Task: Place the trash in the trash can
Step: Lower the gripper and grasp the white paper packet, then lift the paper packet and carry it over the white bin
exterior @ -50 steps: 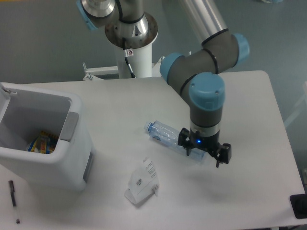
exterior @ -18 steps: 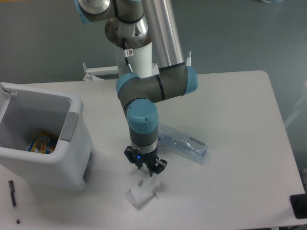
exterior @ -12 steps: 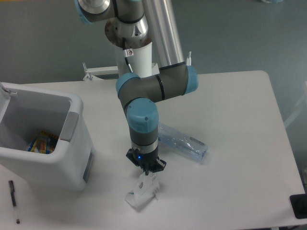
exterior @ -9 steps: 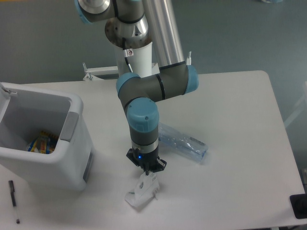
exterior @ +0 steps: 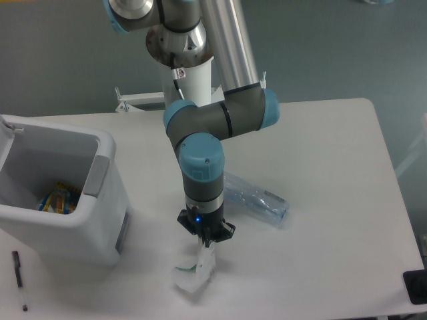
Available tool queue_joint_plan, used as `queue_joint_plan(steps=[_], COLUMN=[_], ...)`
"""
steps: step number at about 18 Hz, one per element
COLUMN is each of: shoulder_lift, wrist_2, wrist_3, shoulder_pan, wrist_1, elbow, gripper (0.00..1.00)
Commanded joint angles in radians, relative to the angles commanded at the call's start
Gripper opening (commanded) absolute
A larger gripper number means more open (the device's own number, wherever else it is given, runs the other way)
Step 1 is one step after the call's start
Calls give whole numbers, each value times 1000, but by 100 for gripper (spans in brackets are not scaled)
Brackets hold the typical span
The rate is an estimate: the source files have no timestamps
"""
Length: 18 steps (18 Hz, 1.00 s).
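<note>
The small white paper carton (exterior: 195,273) hangs from my gripper (exterior: 206,241), which is shut on its top edge; the carton's lower end is at or just above the tabletop. The clear bluish water bottle (exterior: 257,200) lies on its side on the table just right of the arm's wrist, its cap end hidden behind the arm. The trash can (exterior: 67,230), a large white bin with a grey side panel, stands at the left, well apart from the gripper, with colourful wrappers (exterior: 59,198) inside.
A thin black pen (exterior: 19,277) lies at the table's front left, beside the bin. The arm's base column (exterior: 190,73) rises at the back centre. A dark object (exterior: 417,287) sits at the front right corner.
The gripper went from the bottle over to the carton, came down and shut on it. Since half a second ago the carton has tipped more upright and shifted slightly.
</note>
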<state>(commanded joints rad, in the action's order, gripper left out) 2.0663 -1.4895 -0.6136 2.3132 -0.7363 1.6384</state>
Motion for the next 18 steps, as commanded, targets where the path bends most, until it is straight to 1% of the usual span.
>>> queue_joint_plan(steps=[2,7,9,13,15,18], shoulder_lift=[-9,-46,-69,-123,-143,-199], wrist_2=[2,18,81,254,281,293], wrist_3=[3,94,107,144,163,164], shoulder_pan=[3,21,41,68,66,54], wrist_1=[0,0,0,-2,-2,-2], elbow=[-15,-38,-40,-38,-40,-38], gripper=[0,0,0,0,0,0])
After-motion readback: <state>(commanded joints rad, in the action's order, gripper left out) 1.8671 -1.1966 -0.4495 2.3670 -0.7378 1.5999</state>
